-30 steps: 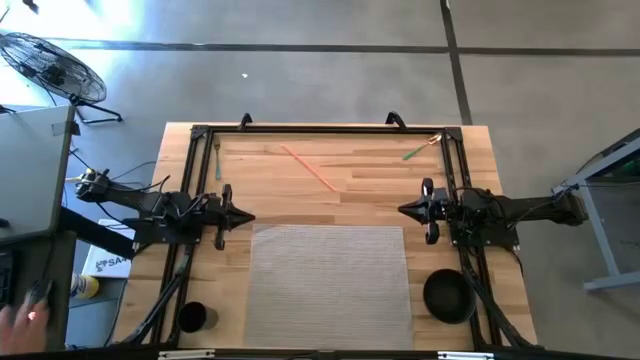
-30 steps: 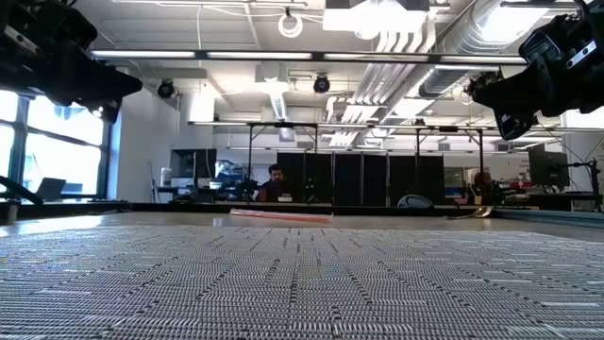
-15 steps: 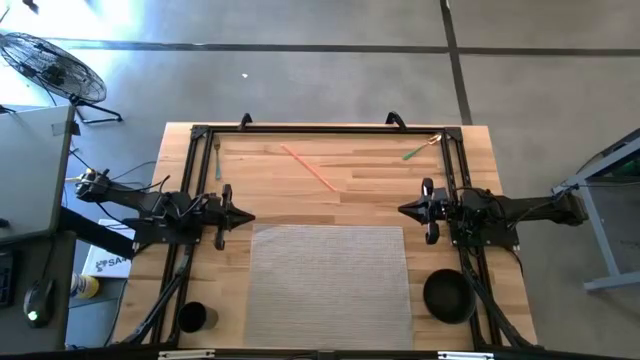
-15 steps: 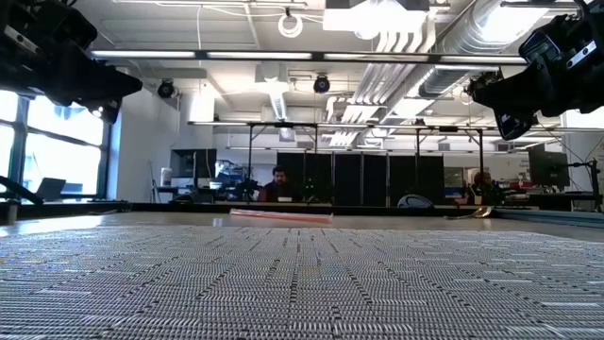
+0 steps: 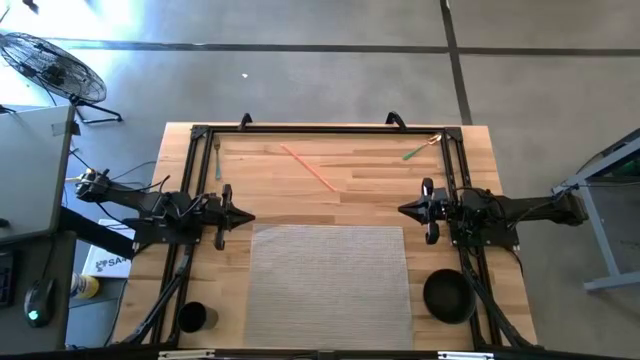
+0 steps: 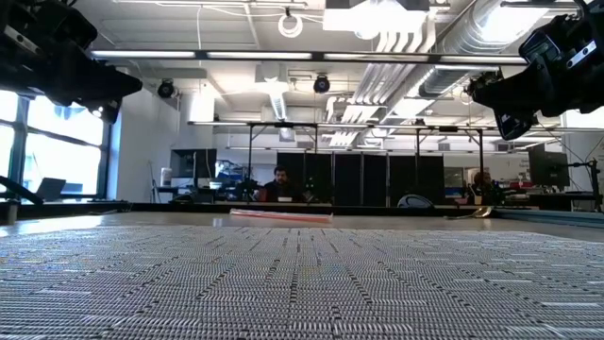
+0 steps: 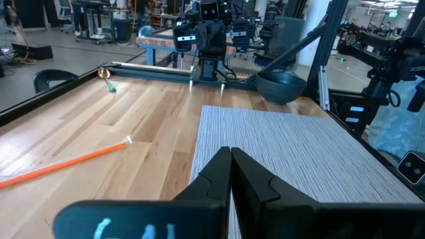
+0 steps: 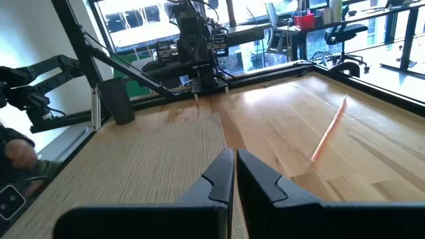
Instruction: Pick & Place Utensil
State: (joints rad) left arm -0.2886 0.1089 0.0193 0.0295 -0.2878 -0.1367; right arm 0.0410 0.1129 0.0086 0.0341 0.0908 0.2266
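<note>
An orange utensil lies flat on the wooden table, far of the grey mat; it shows in the left wrist view and the right wrist view. A green-handled utensil lies at the far right and a fork at the far left. My left gripper is shut and empty above the mat's far left corner. My right gripper is shut and empty above the mat's far right corner.
A black bowl stands at the near right and a dark cup at the near left. A black frame runs along the table's far, left and right sides. A person sits in the room beyond the table.
</note>
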